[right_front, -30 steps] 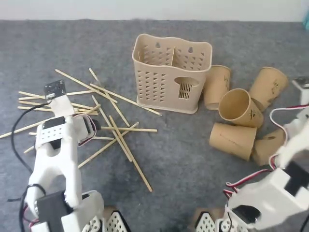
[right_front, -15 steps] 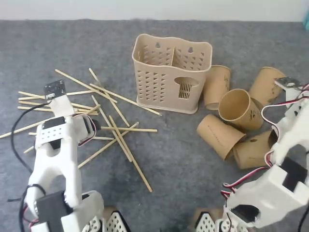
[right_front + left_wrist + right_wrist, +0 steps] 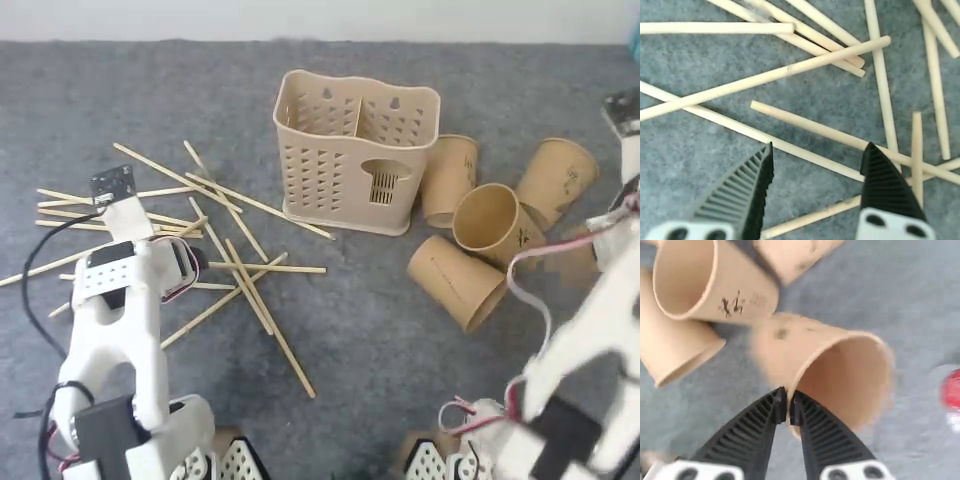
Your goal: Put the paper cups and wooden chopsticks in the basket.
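The left pincer (image 3: 820, 146) hangs with its jaws apart just above the pale wooden chopsticks (image 3: 805, 125). Several of these cross directly beneath and between its tips on the grey felt surface (image 3: 690, 150). The right pincer (image 3: 787, 396) is clamped on the rim of a tan paper cup (image 3: 840, 375), whose open mouth faces back toward it. Just beyond that cup, four other paper cups (image 3: 455, 282) lie on their sides. Past them, farther from the right pincer, the beige perforated plastic basket (image 3: 356, 150) stands upright.
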